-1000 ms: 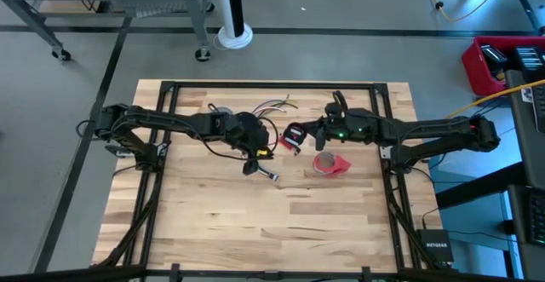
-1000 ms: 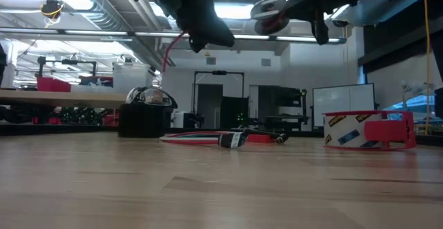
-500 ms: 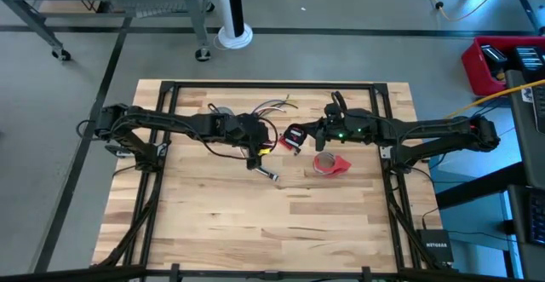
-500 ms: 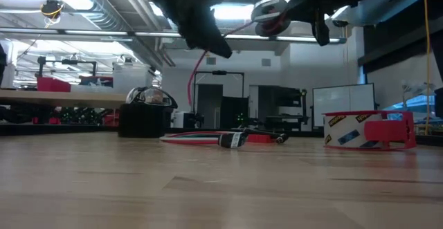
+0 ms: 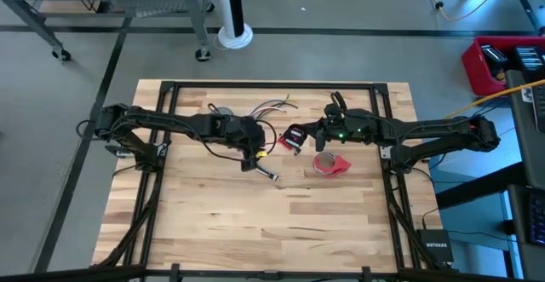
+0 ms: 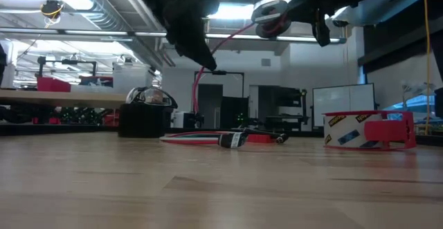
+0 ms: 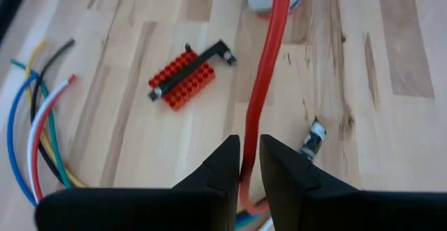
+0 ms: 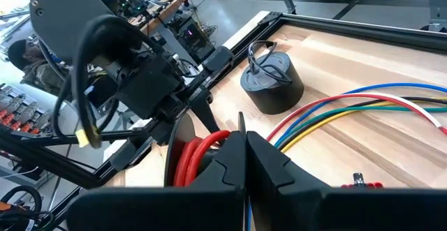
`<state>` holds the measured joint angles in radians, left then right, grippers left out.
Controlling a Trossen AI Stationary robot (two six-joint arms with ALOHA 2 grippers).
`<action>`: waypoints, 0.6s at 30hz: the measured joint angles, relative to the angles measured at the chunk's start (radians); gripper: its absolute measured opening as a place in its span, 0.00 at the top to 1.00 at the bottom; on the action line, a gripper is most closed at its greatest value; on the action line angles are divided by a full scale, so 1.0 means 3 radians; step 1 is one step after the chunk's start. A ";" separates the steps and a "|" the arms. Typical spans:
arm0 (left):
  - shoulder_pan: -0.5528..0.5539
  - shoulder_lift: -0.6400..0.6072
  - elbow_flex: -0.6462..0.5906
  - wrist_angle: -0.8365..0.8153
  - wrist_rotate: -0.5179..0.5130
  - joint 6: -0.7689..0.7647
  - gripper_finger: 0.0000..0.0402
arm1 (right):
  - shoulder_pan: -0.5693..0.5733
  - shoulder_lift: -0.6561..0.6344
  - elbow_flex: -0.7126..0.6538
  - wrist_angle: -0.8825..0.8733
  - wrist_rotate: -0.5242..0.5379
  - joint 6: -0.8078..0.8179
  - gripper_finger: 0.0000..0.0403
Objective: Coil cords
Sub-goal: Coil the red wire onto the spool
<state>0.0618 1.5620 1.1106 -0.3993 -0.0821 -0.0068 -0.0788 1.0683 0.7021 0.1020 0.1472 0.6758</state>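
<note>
My right gripper (image 5: 300,137) is shut on a small black-and-red coil (image 6: 270,14), held high above the table. A red cord (image 7: 269,63) runs from that coil to my left gripper (image 7: 250,158), which is shut on it and slants down over the table's middle. Below, the cord bundle with its plug end (image 7: 312,137) lies flat on the wood (image 6: 221,138). Loose coloured wires (image 5: 274,106) lie toward the far edge. A small black cylinder with a grey top and a looped black cord (image 8: 272,84) stands upright beside them. My left gripper pinches the red cord (image 7: 246,162) between its two fingers, partway along its run. The fingers slant down and lie across the cord. It rises from them to the coil and hangs down behind them toward the table. My right gripper holds the black-and-red coil (image 8: 199,158), lifted clear of the table. Its own fingers hide the place of contact in the right wrist view. The fingers come nearly level from the table's right.
A red tape roll (image 5: 329,164) lies right of centre, just near of my right gripper. A small red block with a black bar (image 7: 185,81) lies flat between the loose wires and the plug end. Bare wood (image 5: 255,222) fills the table's near half.
My left gripper has tipped its fingers further down and turned at the wrist while staying over the same spot. The red cord it holds has swung with it and now shows as a curved run up to the coil. My right gripper has kept still.
</note>
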 joint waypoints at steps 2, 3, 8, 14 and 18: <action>-0.0011 0.0000 0.0000 -0.0034 0.0000 -0.0035 0.89 | 0.0000 0.0000 0.0000 0.0003 0.0014 0.0000 1.00; -0.0013 0.0000 0.0000 -0.0043 0.0000 -0.0043 0.90 | 0.0000 0.0000 0.0000 0.0003 0.0029 0.0000 1.00; -0.0041 0.0000 0.0000 -0.0043 -0.0002 -0.0054 0.94 | 0.0000 0.0001 0.0000 0.0004 0.0033 -0.0001 1.00; -0.0077 0.0000 0.0000 -0.0036 -0.0007 -0.0107 0.99 | 0.0004 0.0001 0.0000 0.0028 0.0150 0.0000 1.00; -0.0113 -0.0001 0.0000 0.0007 -0.0113 -0.0299 0.99 | 0.0004 0.0005 -0.0003 0.0144 0.0416 -0.0002 1.00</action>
<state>0.0279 1.5617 1.1107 -0.3972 -0.1160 -0.0963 -0.0776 1.0699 0.7011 0.1454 0.2721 0.6751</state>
